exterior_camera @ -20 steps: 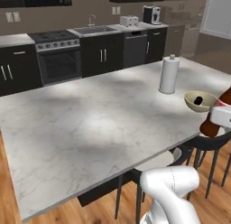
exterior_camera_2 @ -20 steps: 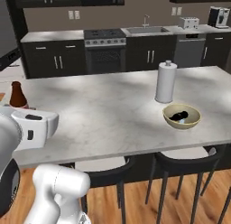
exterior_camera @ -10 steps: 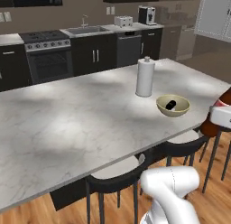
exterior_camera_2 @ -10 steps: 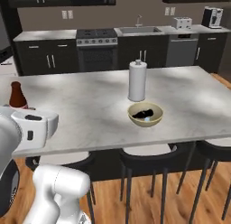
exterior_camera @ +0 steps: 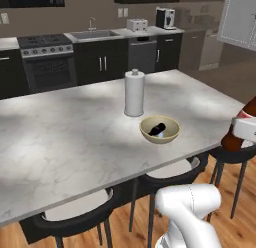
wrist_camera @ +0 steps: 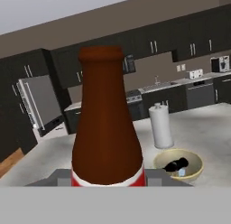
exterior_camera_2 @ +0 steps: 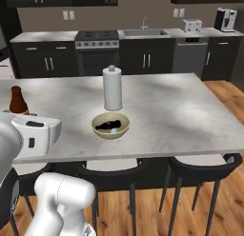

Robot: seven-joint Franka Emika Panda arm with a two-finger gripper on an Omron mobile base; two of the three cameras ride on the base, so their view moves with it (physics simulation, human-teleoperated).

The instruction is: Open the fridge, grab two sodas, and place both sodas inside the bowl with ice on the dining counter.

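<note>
My gripper (wrist_camera: 108, 179) is shut on the brown cola soda (wrist_camera: 107, 128), which stands upright and close up in the hand view. This soda (exterior_camera_2: 18, 100) rises above my hand at the left in the right base view, and shows at the right edge (exterior_camera: 232, 140) in the left base view. The tan bowl (exterior_camera: 170, 136) sits on the marble dining counter (exterior_camera: 60, 137) with the dark soda (exterior_camera: 158, 128) lying in it. The bowl (exterior_camera_2: 110, 132) and dark soda (exterior_camera_2: 106, 125) lie ahead of my hand. The fridge (wrist_camera: 38, 103) stands far off with its door open.
A white paper towel roll (exterior_camera: 134, 93) stands just behind the bowl. Black stools (exterior_camera_2: 200, 168) line the near edge of the counter. Black cabinets, a stove (exterior_camera_2: 97, 40) and a sink run along the back wall.
The whole picture has shifted as the base drives along the counter. The bowl and towel roll now sit nearer the middle of both base views. The brown soda stays in my gripper.
</note>
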